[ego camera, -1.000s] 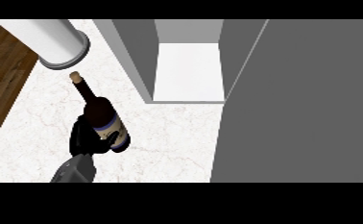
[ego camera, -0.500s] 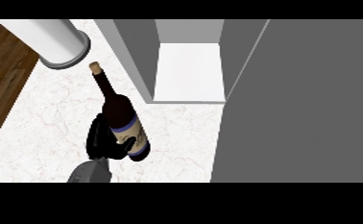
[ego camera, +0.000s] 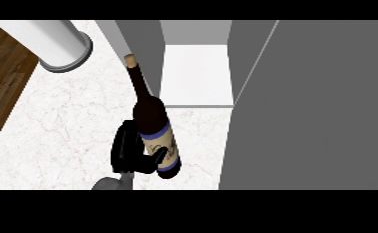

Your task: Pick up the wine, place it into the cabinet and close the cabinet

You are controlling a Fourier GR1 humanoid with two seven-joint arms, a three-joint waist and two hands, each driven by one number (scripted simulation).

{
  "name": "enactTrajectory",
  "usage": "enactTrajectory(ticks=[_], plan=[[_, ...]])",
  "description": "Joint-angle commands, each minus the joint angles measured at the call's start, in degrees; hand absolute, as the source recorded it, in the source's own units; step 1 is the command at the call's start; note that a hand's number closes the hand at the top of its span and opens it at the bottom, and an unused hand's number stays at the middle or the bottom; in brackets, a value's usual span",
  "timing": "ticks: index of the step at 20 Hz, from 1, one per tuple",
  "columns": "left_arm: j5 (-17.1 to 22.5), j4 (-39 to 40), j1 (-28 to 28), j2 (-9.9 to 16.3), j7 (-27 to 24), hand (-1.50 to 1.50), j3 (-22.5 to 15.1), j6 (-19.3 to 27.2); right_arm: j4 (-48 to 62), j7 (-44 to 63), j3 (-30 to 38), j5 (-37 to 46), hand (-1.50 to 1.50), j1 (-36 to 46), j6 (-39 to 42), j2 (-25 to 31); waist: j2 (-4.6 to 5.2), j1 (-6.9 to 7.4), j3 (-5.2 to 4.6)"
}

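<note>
The hand and the wine it grips have moved right, toward the open cabinet. The bottle's cork now lies against the cabinet's left wall, away from the white cylinder.

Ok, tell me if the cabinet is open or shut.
Open: the cabinet shows its white shelf past the swung-out door, with the wine bottle outside.

Bright, even light; faint shadows

White marble counter, a wooden floor at left, white cylinder beside it.
</note>
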State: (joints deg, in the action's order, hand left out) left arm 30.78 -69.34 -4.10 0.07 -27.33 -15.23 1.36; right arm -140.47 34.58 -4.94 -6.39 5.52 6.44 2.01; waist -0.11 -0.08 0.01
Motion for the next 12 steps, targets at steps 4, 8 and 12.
enactTrajectory(ticks=[4, 8, 12], plan=[[6.73, -0.30, -2.34, -0.07, -1.14, 1.50, -7.55, 10.04, -2.81, -0.72, -1.33, 0.02, -1.50, -2.32, -0.11, -0.70, 0.08, -0.13, -0.01], [11.31, 5.95, -5.02, -0.07, -4.42, 1.50, -9.96, 11.50, 0.64, 5.16, 2.17, -2.49, -1.50, 7.75, -2.10, 1.29, 0.14, -0.10, -0.04], [10.58, 7.12, -5.86, -0.07, -4.44, 1.50, -9.06, 11.83, -0.10, -1.33, 3.18, -4.21, -1.50, -1.35, 2.13, 1.43, 0.11, -0.08, -0.01]])
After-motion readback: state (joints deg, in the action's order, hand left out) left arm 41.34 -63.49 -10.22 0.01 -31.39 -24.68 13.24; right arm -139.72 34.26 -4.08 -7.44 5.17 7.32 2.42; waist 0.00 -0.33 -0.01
